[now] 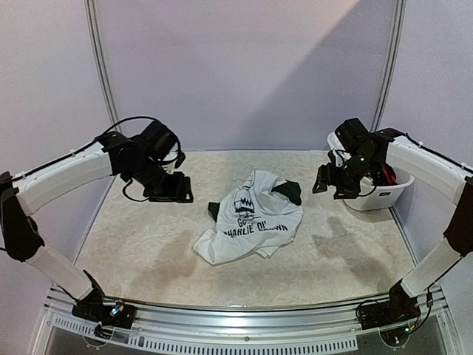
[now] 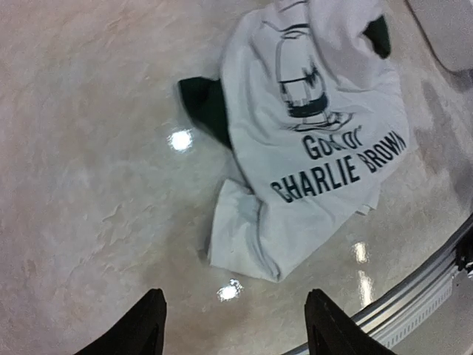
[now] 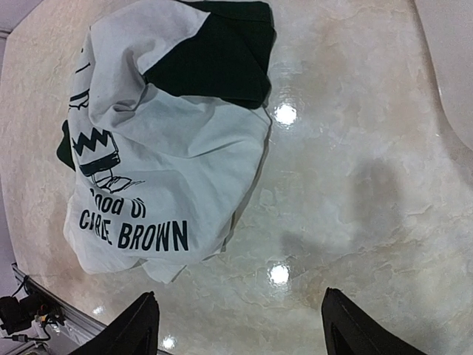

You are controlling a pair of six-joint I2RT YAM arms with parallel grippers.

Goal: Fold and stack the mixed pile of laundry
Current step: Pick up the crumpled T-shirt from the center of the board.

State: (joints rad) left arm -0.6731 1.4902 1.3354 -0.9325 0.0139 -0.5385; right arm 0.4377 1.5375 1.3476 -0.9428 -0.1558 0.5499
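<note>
A crumpled white T-shirt [image 1: 251, 218] with black print lies in the middle of the table, printed side up. A dark green piece [image 1: 288, 192] pokes out from under its far right and left edges. The shirt [image 2: 318, 133] and the green cloth [image 2: 207, 107] also show in the left wrist view, and the shirt [image 3: 162, 163] and green cloth [image 3: 214, 63] in the right wrist view. My left gripper [image 1: 174, 188] hovers to the left of the shirt, open and empty [image 2: 235, 325]. My right gripper [image 1: 336, 185] hangs to the shirt's right, open with nothing between its fingers [image 3: 240, 329].
A white plastic tub [image 1: 377, 192] stands at the far right of the table, just behind the right gripper; something red and dark shows inside it. A metal rail [image 1: 236, 318] runs along the near edge. The tabletop [image 1: 148, 244] is pale and marbled.
</note>
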